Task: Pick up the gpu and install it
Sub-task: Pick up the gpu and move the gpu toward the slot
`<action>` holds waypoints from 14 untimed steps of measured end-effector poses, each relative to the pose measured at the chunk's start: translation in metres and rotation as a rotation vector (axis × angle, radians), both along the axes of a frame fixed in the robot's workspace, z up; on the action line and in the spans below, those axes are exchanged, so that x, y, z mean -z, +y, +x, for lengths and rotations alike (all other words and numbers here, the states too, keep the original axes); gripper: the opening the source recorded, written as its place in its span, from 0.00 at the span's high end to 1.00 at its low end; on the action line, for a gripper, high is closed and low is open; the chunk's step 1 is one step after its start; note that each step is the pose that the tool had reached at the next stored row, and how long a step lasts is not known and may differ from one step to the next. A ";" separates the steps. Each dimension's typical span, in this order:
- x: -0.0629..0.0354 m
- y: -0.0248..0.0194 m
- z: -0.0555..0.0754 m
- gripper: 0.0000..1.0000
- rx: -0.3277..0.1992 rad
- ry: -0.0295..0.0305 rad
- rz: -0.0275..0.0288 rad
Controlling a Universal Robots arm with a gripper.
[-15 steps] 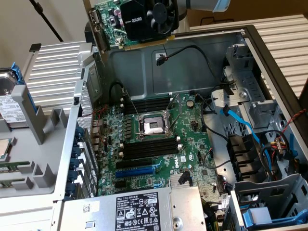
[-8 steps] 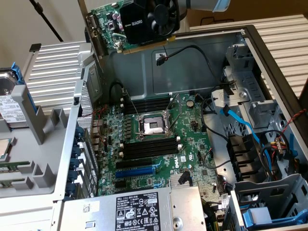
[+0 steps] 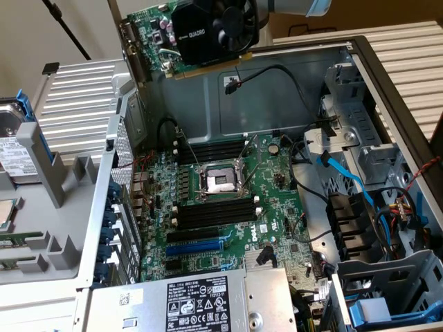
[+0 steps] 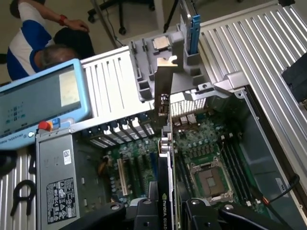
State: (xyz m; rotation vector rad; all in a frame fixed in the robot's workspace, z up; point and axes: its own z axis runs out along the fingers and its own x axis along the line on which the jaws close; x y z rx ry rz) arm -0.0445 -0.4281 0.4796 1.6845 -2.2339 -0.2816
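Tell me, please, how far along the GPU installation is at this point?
Done: the gpu is picked up and hangs above the open case. In hand: the fingers clamp it on both faces. Left: it is not yet seated; the blue slot on the motherboard is empty.

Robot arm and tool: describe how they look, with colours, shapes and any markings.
The arm is smooth pale grey with a rounded light blue cap. In the wrist view the tool is black throughout: two blocky fingers on angular black links, dotted with round screw heads. No markings or cables on either can be made out.
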 end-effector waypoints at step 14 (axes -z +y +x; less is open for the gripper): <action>0.0045 0.0005 0.010 0.74 -0.094 0.0569 0.0322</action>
